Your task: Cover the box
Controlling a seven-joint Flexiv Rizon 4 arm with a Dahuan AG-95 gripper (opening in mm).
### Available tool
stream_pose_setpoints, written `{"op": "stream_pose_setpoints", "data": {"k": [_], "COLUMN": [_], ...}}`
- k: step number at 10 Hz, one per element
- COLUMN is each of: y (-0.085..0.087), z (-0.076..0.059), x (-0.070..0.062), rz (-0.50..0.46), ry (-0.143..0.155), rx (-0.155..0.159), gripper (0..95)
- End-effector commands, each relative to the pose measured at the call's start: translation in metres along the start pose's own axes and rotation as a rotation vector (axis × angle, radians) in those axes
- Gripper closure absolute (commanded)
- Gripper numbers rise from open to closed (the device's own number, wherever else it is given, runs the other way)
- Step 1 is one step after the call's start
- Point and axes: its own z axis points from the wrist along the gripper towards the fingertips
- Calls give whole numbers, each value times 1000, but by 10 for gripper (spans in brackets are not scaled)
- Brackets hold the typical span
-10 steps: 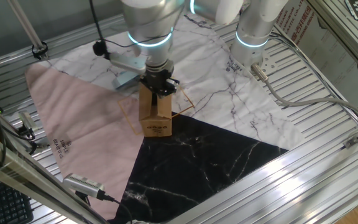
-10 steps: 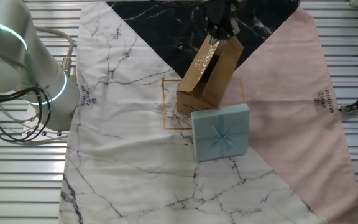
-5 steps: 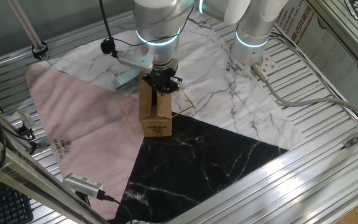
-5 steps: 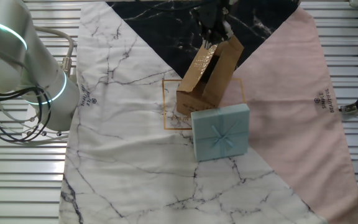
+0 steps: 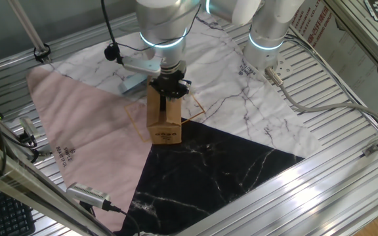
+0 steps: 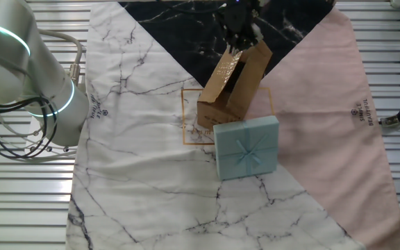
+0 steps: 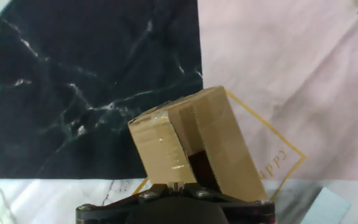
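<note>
The fingers (image 5: 168, 94) are seen set directly over the top of the box (image 5: 163, 120), at its open mouth; in the other fixed view they (image 6: 239, 39) sit at the upper end of the carton, just at the flap edges; they are closed, not spread; whether a flap is pinched between them cannot be told. In the hand view only the black housing of the hand is shown along the bottom edge, with the box (image 7: 194, 143) immediately ahead of it — one taped flap is folded over the left part of the top, while a dark gap is left open beside it.

The box is stood upright near the middle of the worktop (image 5: 346, 131), on a three-coloured mat (image 6: 137, 90), where the pink, black and white marble fields meet, inside a thin gold printed outline. Its long axis is judged to run level along the table, straight below the fingers; the open gap lies on the side toward the hand. A pale blue gift box (image 6: 246, 147) is laid just beside the carton's base.
</note>
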Motion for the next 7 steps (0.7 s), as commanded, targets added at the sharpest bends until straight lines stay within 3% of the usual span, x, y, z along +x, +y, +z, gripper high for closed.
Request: {"op": "stream_pose_setpoints", "data": {"k": [1,4,7], "y": [1,1,-3], "z": [0,0,1], "x": [2,2,2], "rz": [-78,-90,-82], "ry": [-19,-39,-37], "rx": [6,-11,-8], "gripper": [0,0,0]}}
